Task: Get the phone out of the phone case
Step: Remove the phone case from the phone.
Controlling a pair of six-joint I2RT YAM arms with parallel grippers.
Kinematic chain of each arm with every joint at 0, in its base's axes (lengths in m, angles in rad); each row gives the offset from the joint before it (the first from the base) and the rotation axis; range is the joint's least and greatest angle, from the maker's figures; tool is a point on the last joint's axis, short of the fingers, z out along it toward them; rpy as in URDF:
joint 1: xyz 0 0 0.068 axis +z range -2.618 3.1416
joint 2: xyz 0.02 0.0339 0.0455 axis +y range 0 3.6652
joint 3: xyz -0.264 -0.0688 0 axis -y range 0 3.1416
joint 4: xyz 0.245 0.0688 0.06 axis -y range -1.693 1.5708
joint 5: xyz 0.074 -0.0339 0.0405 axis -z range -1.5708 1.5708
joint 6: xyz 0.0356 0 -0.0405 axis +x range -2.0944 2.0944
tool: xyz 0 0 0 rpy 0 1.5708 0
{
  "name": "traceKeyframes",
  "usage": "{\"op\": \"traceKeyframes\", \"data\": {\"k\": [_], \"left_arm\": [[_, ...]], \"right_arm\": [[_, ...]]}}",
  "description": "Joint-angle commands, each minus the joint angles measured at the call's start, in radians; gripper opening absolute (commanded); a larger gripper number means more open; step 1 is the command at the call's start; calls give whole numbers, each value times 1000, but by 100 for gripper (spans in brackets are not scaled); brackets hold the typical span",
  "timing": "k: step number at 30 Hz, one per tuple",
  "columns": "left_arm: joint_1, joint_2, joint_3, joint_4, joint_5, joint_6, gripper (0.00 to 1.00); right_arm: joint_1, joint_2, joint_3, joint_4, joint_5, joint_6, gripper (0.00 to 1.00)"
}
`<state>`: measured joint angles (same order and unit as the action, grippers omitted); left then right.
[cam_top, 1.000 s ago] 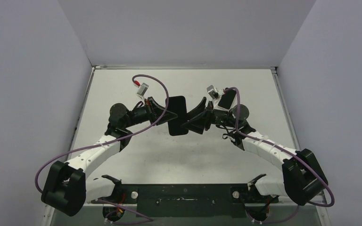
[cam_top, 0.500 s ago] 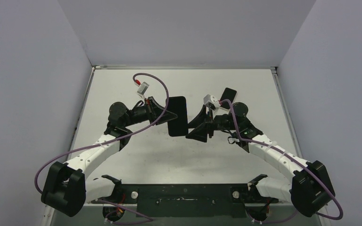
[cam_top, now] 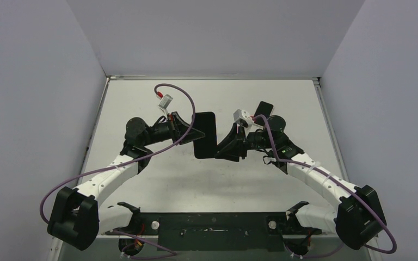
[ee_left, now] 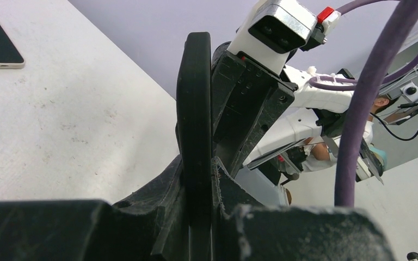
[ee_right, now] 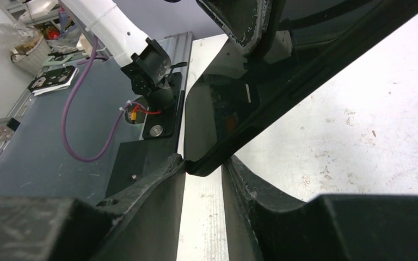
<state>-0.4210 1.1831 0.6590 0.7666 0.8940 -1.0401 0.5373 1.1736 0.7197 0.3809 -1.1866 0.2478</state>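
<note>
The phone case [cam_top: 204, 134] is plain black, matt along its rim and glossy dark on the face seen in the right wrist view. The phone [cam_top: 263, 108] has a black face with a thin pale edge. The table [cam_top: 223, 185] is off-white, flecked with faint grey scuffs and specks. The walls [cam_top: 32, 81] are a plain pale lavender-grey. The left arm [cam_top: 114, 174] and right arm [cam_top: 315, 176] have white links and black joints. The left gripper [cam_top: 198, 133] and right gripper [cam_top: 219, 151] are black, with edges worn greyish. The cables [ee_left: 367, 98] are purple. The wrist camera [ee_left: 283, 24] is silver and white with a red tab. The base plate [cam_top: 212, 231] is black.
</note>
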Motion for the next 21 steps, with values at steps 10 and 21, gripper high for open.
{"op": "traceKeyframes", "data": {"k": [10,21], "left_arm": [[-5,10,87,87,29,-68,0],[-5,44,58,206,27,-194,0]], "right_arm": [[26,29,59,-17,-55,-172,14],[99,48,91,-167,29,-468,2]]}}
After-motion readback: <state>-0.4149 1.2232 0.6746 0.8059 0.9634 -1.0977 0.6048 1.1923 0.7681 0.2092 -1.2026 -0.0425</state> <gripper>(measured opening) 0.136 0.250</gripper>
